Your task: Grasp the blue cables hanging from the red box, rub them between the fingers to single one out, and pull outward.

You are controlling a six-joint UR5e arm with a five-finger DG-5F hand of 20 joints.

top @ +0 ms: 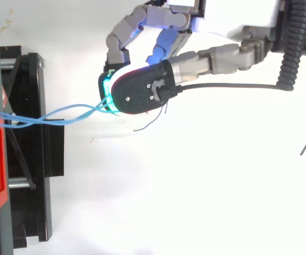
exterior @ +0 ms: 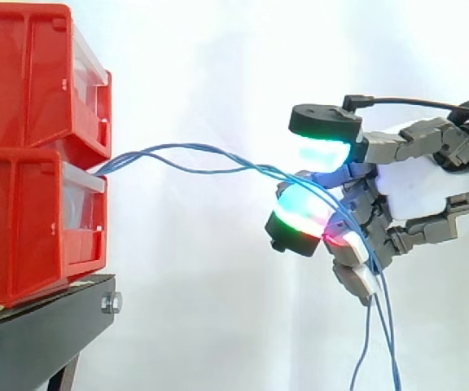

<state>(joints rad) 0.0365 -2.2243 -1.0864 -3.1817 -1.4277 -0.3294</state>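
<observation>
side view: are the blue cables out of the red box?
No: the blue cables run from the red box to the hand.

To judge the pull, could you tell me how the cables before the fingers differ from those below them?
The blue cables between red bin and fingers run nearly level in a shallow arch; the ends below the hand hang down, nearly straight. Both are thin and blue.

You have two red bins [exterior: 23,73] to count, and one black stand [exterior: 39,334] under them. The blue cables [exterior: 210,159] come to at least three strands. They twist over each other, so you cannot fix the number more closely. There is one hand [exterior: 422,183], one bolt head [exterior: 111,303] on the stand's corner, and one white curtain [exterior: 218,65].
</observation>
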